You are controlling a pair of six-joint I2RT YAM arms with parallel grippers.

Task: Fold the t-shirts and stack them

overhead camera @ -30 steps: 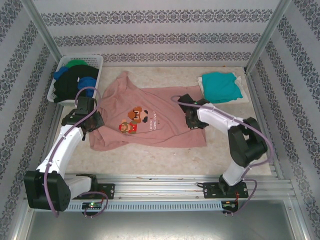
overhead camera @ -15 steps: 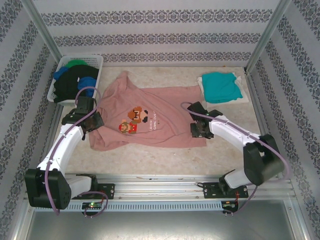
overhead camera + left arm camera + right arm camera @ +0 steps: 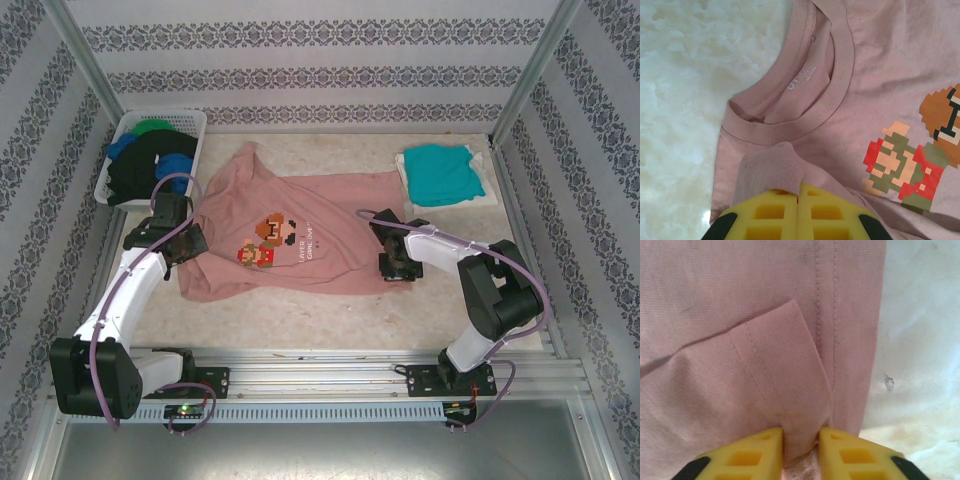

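Observation:
A salmon-pink t-shirt point(image 3: 320, 200) with a pixel-art chest print lies spread flat in the middle of the table, collar to the left. My left gripper point(image 3: 185, 243) is at the collar side, and in the left wrist view it point(image 3: 799, 190) is shut on a pinch of ribbed pink cloth just below the neckline point(image 3: 790, 132). My right gripper point(image 3: 392, 262) sits at the shirt's right hem. The right wrist view shows it point(image 3: 801, 435) partly open around a raised fold of the pink shirt point(image 3: 740, 315), with the cloth bunched between its yellow fingers point(image 3: 755, 450). A folded teal t-shirt point(image 3: 440, 172) lies at the back right.
A white slotted basket point(image 3: 125, 135) at the back left holds black, blue and green shirts. Bare pale tabletop point(image 3: 300, 310) runs between the pink shirt and the near rail. Patterned walls and metal posts close in the table on three sides.
My right gripper has shifted along the shirt's right hem toward the near edge and come down close to the table. The left gripper and the shirt's collar side have stayed put.

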